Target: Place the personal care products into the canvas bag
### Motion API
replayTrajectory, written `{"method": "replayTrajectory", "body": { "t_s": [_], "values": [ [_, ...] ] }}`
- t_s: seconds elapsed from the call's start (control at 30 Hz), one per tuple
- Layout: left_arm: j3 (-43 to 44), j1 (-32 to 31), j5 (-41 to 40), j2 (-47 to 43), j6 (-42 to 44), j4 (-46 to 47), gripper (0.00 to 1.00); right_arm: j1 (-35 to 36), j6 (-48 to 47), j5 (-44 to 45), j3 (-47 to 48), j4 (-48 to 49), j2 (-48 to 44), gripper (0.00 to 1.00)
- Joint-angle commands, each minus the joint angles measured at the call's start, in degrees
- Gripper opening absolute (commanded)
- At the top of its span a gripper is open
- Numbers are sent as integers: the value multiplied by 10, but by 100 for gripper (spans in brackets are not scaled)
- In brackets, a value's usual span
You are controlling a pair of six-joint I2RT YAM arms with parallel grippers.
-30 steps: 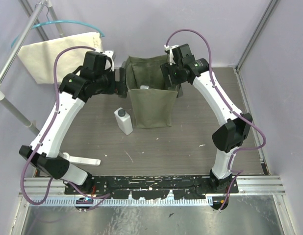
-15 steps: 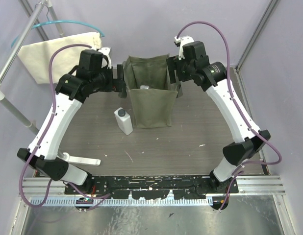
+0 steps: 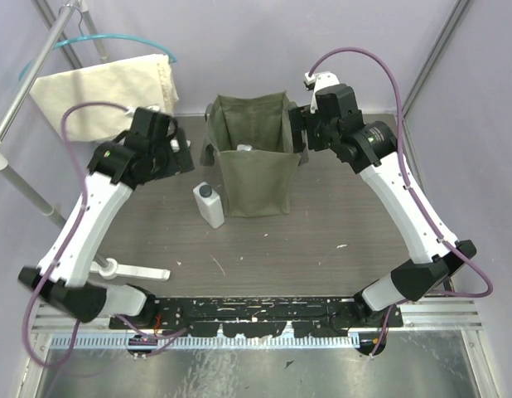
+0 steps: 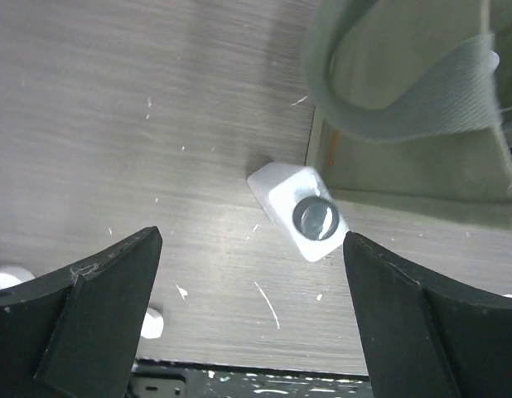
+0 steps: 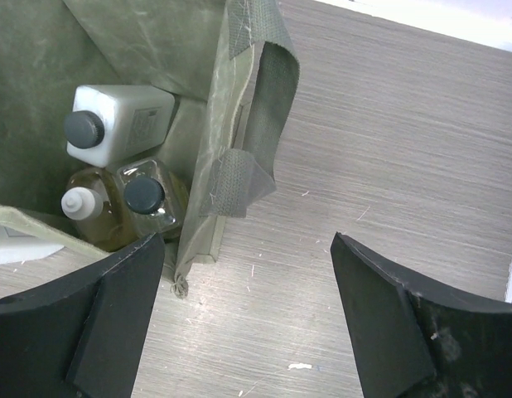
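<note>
Olive-green boxy canvas bag [image 3: 252, 166], overhead view: stands upright at the table's 12 o'clock with its mouth gaping, so products can drop in from above.
White rectangular bottle with dark grey cap [image 3: 210, 205], overhead view: upright on the grey wood-grain table [image 3: 322, 240], just beside the bag at its 8 o'clock. Another white item is also outside the bag.
Left gripper [image 3: 183, 153], overhead view: hovers at the bag's 9 o'clock, near the loose bottle's 11 o'clock, and looks best placed to fetch it.
Right gripper [image 3: 299, 137], overhead view: sits at the bag's 2 o'clock, by the rim and clear of the mouth.
Cream flat cloth on a teal hanger [image 3: 107, 87], overhead view: lies at 10 o'clock, well apart, with no part in the job.
Left wrist view: the black fingers [image 4: 90, 315] are spread wide with nothing between them. The bottle's cap faces the camera, slightly toward 4 o'clock of centre. Whether the bottle touches the bag wall, I cannot tell.
Right wrist view: the jaws are wide apart and empty.
Bag contents, right wrist view: a second white grey-capped bottle [image 5: 115, 124], a clear amber white-capped bottle [image 5: 82, 207] and a clear amber dark-capped bottle [image 5: 148, 195] stand packed together at 9 o'clock.
Grey webbing handle [image 5: 268, 108], right wrist view: droops outside the wall.
Judgement: three products are in the bag.
</note>
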Motion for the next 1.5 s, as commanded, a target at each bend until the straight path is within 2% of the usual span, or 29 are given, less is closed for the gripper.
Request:
{"method": "replayTrajectory", "body": {
  "t_s": [0.0, 0.07, 0.13, 0.23, 0.3, 0.5, 0.63, 0.73, 0.9, 1.07, 1.2, 1.47],
  "values": [
    [-104, 9, -59, -125, -136, 88, 98, 1, 17, 7, -3, 22, -9, 87],
    [-162, 16, -45, -154, -152, 141, 98, 2, 18, 4, 0, 21, -7, 88],
    [-177, 25, -16, -152, -159, 149, 99, 4, 19, 7, 3, 18, -7, 87],
    [-144, 26, 4, -117, -149, 116, 92, 5, 19, 17, -1, 13, -11, 88],
    [-118, 26, 2, -95, -133, 99, 90, 5, 19, 23, -3, 7, -12, 88],
    [-84, 26, 4, -57, -97, 93, 99, 6, 29, 30, -7, -5, -13, 88],
    [-41, 26, 48, -15, -155, 15, 98, 6, 34, 43, -3, -12, -13, 89],
    [-18, 26, 46, 26, -225, -69, 98, 6, 36, 49, -3, -15, -13, 88],
    [-21, 26, 67, 73, -319, -127, 98, 6, 38, 50, -5, -20, -10, 89],
    [-32, 24, 69, 94, -364, -115, 98, 6, 36, 53, -13, -20, -13, 89],
    [-27, 16, 43, 112, -372, -96, 98, 6, 31, 56, -18, -19, -12, 89],
    [-37, -5, 44, 165, -397, -81, 98, 6, 20, 59, -20, -11, -3, 89]
  ]
}}
